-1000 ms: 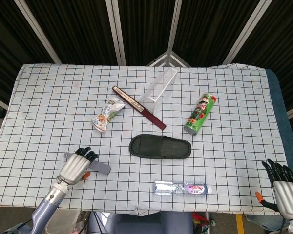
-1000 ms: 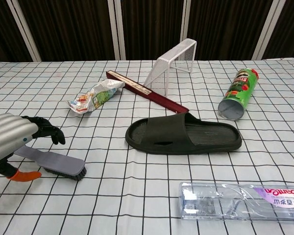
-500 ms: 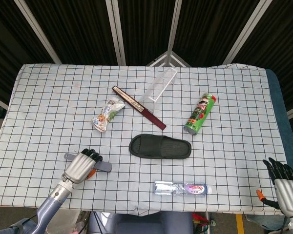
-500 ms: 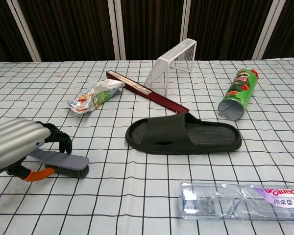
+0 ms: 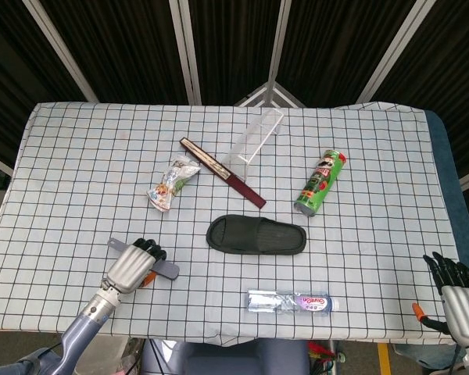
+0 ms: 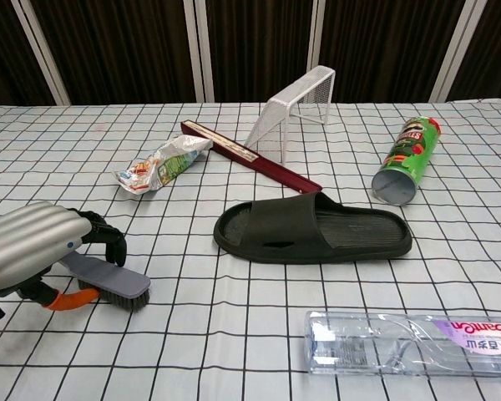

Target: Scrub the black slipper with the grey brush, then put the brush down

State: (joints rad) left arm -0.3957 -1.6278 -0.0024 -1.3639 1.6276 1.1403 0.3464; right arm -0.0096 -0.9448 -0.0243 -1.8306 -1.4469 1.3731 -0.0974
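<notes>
Curling over the grey brush (image 6: 108, 281), the left hand (image 6: 29, 248) grips its handle near the table's front-left, bristles seemingly touching the checked cloth (image 5: 359, 156). Well to its right lies the black slipper (image 6: 313, 230), sole down, mid-table. Down at the front-right edge, the right hand (image 5: 458, 291) holds nothing, fingers apart.

Left hand low at the near left, right hand idle at the far right edge.

The left hand (image 6: 29, 245) reaches in from the near-left corner on a grey forearm, knuckles up, its dark fingers (image 6: 108, 238) curled downward and its orange-tipped thumb tucked beneath the palm. The right hand (image 5: 458, 291) sits well apart at the lower right edge of the head view, palm down, dark fingers spread and pointing away from the robot, holding nothing.
</notes>
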